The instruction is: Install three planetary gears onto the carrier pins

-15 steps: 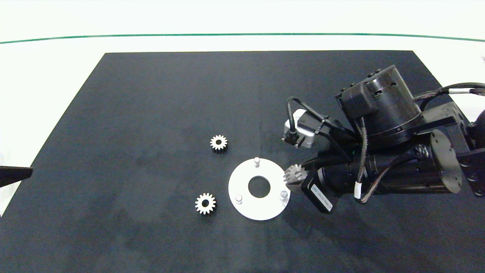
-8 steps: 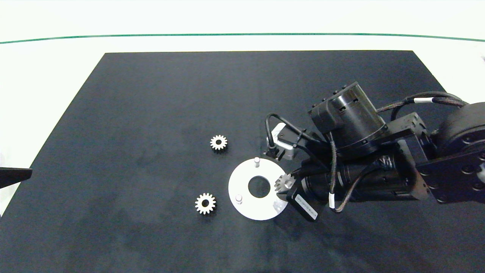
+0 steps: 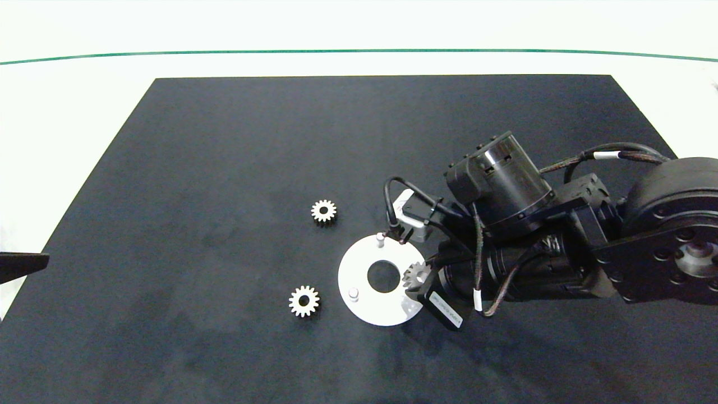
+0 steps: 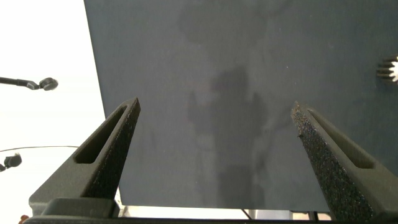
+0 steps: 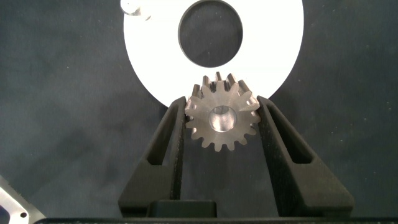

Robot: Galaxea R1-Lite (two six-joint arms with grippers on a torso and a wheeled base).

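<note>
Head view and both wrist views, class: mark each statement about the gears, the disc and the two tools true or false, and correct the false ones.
1. The right tool grips a gear between its fingers. True.
2. All three gears sit on pins. False: two gears lie loose on the black mat, and the third is held over the white disc.
3. The left tool is open and holds nothing. True.
4. The disc has no hole. False: it has a large central hole.
5. Two bare pins show on the disc in the head view. True.
</note>
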